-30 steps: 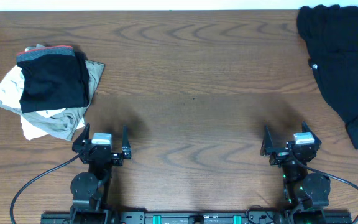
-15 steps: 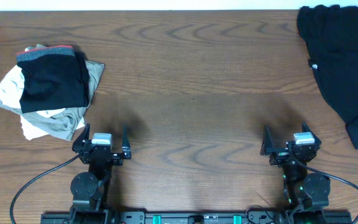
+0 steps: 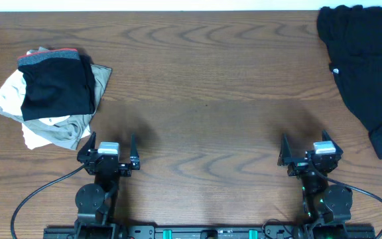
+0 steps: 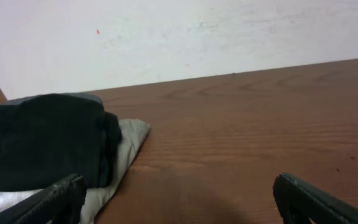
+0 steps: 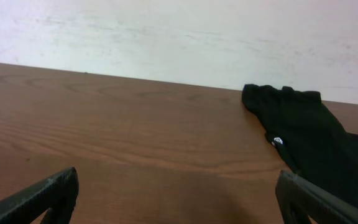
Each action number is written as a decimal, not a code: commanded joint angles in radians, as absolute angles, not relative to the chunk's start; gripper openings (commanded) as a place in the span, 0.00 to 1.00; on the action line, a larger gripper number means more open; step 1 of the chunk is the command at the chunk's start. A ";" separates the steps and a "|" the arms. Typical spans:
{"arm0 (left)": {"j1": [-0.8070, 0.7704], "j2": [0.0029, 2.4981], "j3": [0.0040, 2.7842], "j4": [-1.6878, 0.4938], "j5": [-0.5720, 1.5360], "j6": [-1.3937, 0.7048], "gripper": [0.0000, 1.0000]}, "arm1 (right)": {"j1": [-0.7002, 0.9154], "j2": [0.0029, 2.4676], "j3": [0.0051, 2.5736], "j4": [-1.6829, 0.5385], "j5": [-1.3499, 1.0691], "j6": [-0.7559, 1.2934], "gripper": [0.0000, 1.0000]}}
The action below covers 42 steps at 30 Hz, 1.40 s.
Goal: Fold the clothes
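A pile of folded clothes [image 3: 52, 96] lies at the table's left, a black garment on top of beige and white ones; it shows in the left wrist view [image 4: 45, 143] too. A loose black garment [image 3: 362, 66] with a small white logo sprawls at the far right, also in the right wrist view [image 5: 309, 140]. My left gripper [image 3: 111, 145] is open and empty near the front edge, just right of and below the pile. My right gripper [image 3: 304, 147] is open and empty near the front edge, well short of the black garment.
The brown wooden table [image 3: 204, 86] stretches between the two heaps. A pale wall [image 4: 185, 31] stands behind the far edge. Black cables [image 3: 32, 196] run from the arm bases at the front.
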<state>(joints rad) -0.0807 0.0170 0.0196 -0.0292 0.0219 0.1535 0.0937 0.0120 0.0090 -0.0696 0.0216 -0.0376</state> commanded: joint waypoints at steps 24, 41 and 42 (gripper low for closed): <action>-0.084 0.019 0.004 -0.071 -0.012 0.140 0.98 | 0.093 0.009 0.006 -0.073 0.015 -0.044 0.99; -0.084 0.109 0.144 -0.129 0.174 -0.084 0.98 | 0.092 0.142 0.243 -0.255 0.033 0.104 0.99; -0.084 0.132 0.173 -0.155 0.191 -0.084 0.98 | 0.092 0.183 0.288 -0.284 0.034 0.104 0.99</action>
